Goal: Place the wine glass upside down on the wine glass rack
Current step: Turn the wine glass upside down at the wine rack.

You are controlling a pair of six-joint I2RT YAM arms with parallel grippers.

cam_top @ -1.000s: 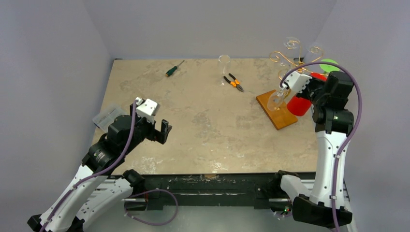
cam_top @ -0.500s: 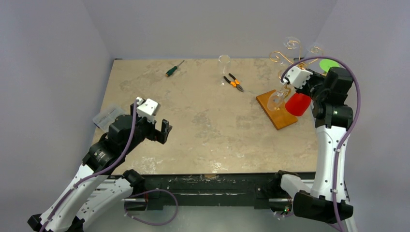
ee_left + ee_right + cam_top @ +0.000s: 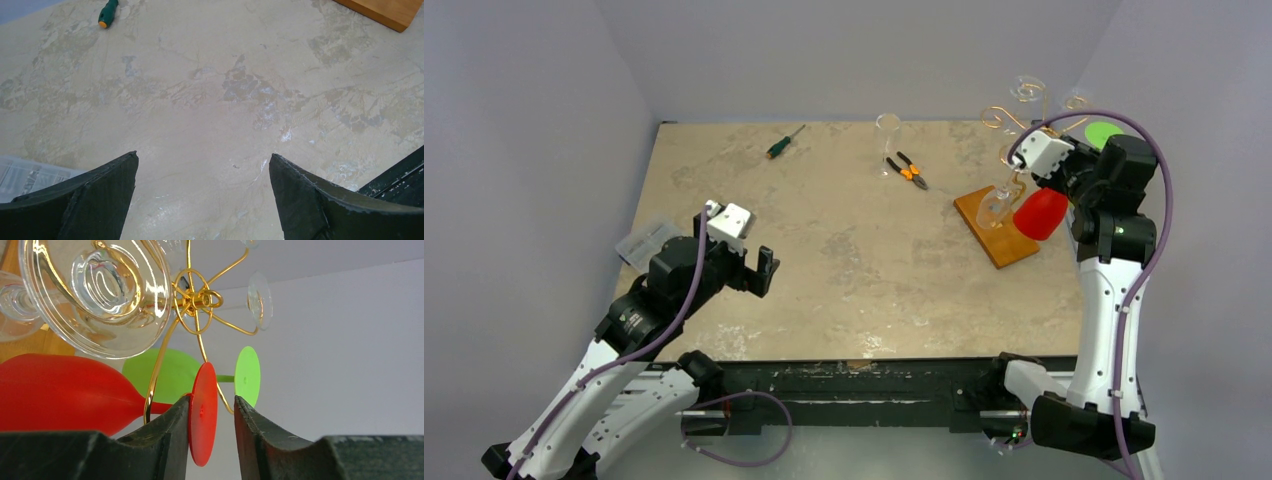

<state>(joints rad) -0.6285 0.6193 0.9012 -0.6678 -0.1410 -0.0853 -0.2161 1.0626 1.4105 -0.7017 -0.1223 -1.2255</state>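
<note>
The red wine glass hangs upside down on the wine glass rack, its bowl low beside the rack's wooden base. My right gripper is open around the glass's round red foot. The disc rests against the left finger, and a gap separates it from the right finger. A gold wire arm runs behind the foot. My left gripper hangs open over bare table at the near left, holding nothing.
Clear glasses and a green glass also hang on the rack. On the table stand a clear upright glass, orange-handled pliers, a green screwdriver and a clear plastic packet at the left edge.
My right gripper's jaws have parted from the red glass's foot, and the wrist has shifted slightly up and back. The left arm has not moved.
</note>
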